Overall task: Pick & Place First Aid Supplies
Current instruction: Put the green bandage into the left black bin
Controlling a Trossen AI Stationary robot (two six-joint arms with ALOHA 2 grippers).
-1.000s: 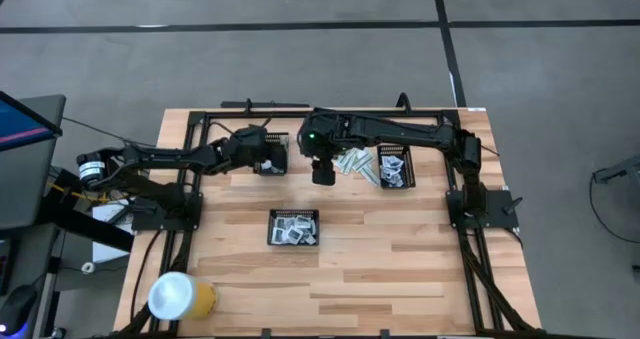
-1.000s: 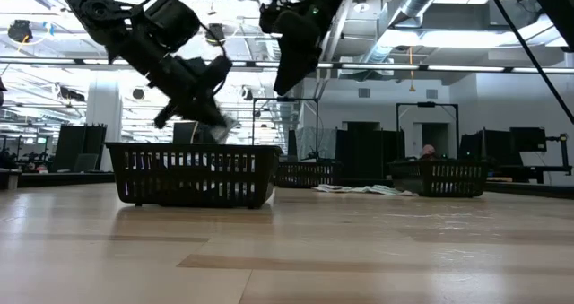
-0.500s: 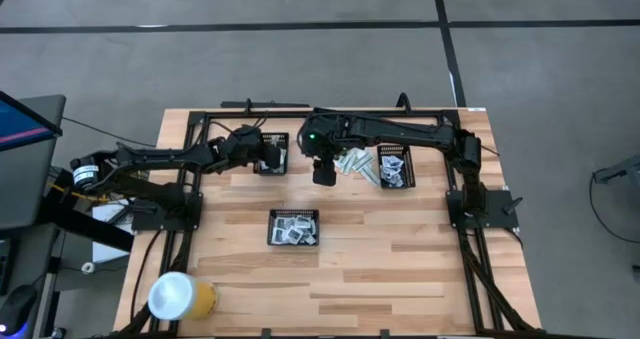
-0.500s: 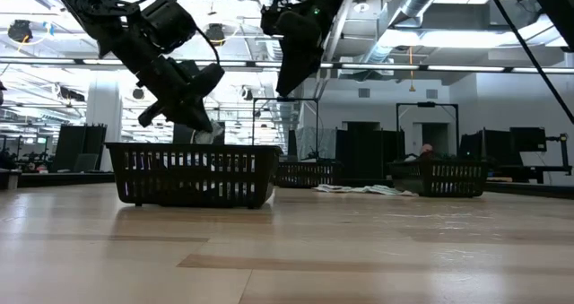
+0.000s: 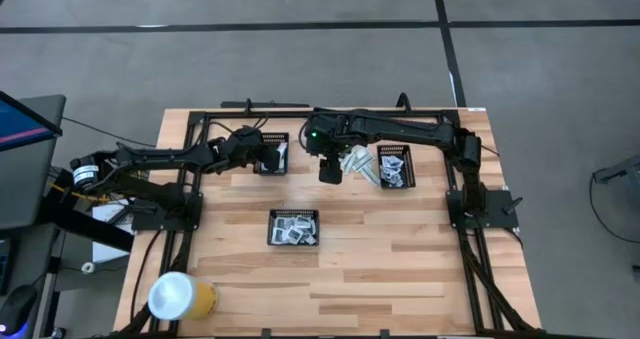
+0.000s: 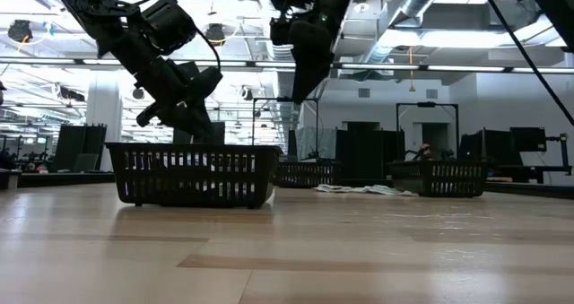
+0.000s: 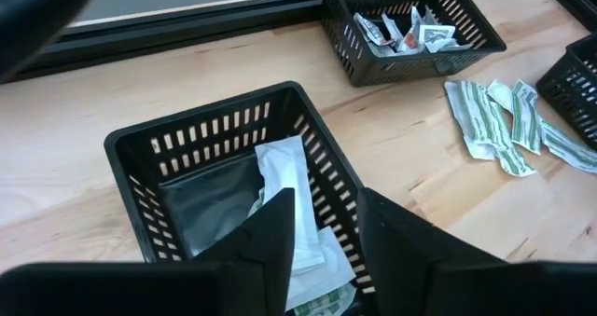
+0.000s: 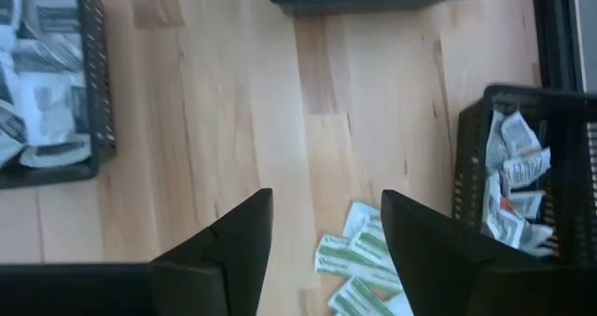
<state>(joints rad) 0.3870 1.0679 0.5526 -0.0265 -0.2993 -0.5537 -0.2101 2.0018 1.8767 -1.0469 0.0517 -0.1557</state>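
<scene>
Pale green-white strips lie loose on the wood between two black mesh trays at the far side. My left gripper stands open over the far-left tray, which holds white and green-white packets along one side. My right gripper hangs open above the table, pointing steeply down, just left of the loose strips. The far-right tray holds squarish white sachets. A third tray at the table's middle holds more sachets.
A yellow and white roll sits at the near left corner. Black frame rails run along the table's far edge and sides. Bare wood lies in front of the middle tray and to its right.
My left gripper has opened and let go of a pale packet, which has dropped into the far-left tray below it. My right gripper has tipped a little toward the loose strips, staying open.
</scene>
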